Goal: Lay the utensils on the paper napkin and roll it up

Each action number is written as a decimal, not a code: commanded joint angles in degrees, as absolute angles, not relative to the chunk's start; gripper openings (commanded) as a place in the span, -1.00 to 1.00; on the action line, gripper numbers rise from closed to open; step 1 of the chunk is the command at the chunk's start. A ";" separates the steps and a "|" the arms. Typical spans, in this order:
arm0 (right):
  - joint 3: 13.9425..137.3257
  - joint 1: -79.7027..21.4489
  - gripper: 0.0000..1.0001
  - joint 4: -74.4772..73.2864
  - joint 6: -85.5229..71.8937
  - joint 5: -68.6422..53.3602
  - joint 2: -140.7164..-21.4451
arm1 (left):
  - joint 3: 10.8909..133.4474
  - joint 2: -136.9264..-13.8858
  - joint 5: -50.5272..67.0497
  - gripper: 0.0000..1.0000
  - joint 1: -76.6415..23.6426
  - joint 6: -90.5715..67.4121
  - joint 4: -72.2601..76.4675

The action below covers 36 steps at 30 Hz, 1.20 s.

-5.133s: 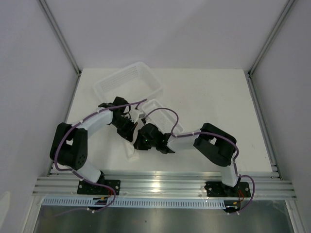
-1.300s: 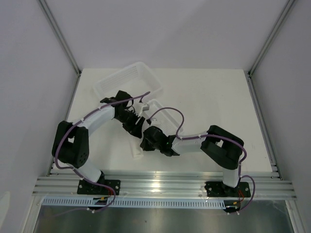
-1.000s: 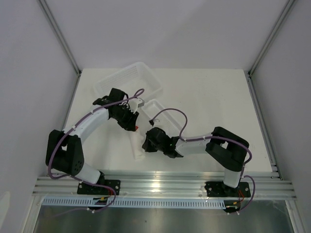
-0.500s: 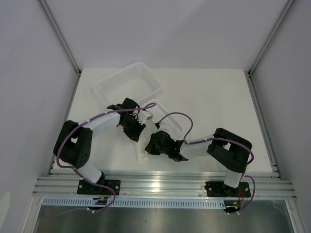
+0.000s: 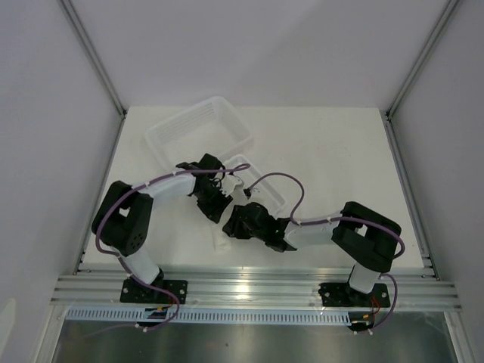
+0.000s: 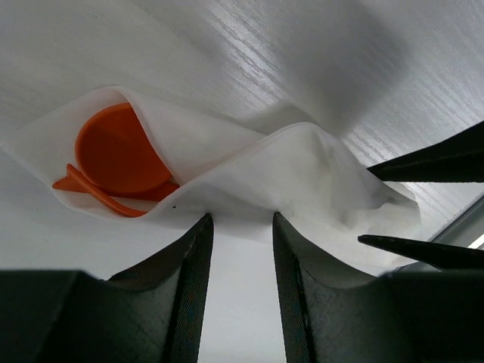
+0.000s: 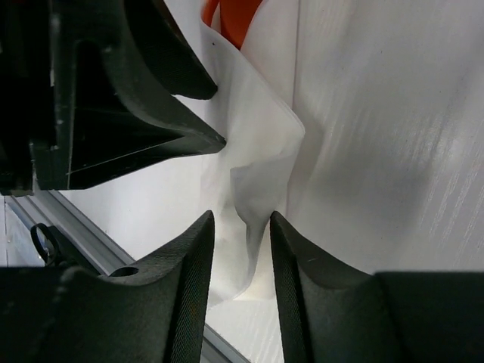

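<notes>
- the paper napkin (image 6: 302,174) lies on the table (image 5: 340,166) in the near-left part, folded loosely over the utensils (image 6: 113,155); an orange spoon bowl and a handle show at one open end.
- in the top view the bundle's long axis runs roughly near to far, its near end sticking out just beside the right gripper (image 7: 242,219).
- the left gripper (image 6: 242,223) is at the bundle's far-left side, fingers apart, tips right at the folded edge with nothing seen pinched between them.
- the right gripper sits on the near-right side, fingers apart too, a slack fold of napkin running down between them, unclamped.
- both are equally close, facing each other across the napkin, tips near enough to risk a clash.
- judgement: the wrap looks loose, so the next move likely needs a fresh hold on the free edge.
- the small tray (image 5: 272,198) lies just far-right of the grippers and the basket (image 5: 193,121) farther back; neither blocks the roll.
</notes>
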<state>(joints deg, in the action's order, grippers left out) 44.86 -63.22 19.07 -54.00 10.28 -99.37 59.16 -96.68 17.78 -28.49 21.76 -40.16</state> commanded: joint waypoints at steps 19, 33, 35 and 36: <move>44.47 -62.05 -1.00 13.53 -57.83 18.38 -99.39 | 61.43 -97.49 18.19 -0.07 -29.88 21.80 -42.00; 43.86 -65.83 -1.00 15.56 -53.09 13.01 -99.76 | 65.74 -94.64 14.94 0.01 -29.62 14.94 -38.77; 43.77 -66.27 -1.00 15.64 -53.09 13.01 -99.75 | 65.83 -96.06 14.41 0.00 -29.62 14.68 -38.24; 43.77 -66.44 -1.00 15.64 -53.00 12.92 -99.76 | 65.40 -96.76 14.41 0.00 -29.62 14.59 -37.97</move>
<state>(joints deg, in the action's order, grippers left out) 44.34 -65.65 14.94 -54.26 12.95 -99.98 66.08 -94.80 15.92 -29.36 16.82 -40.16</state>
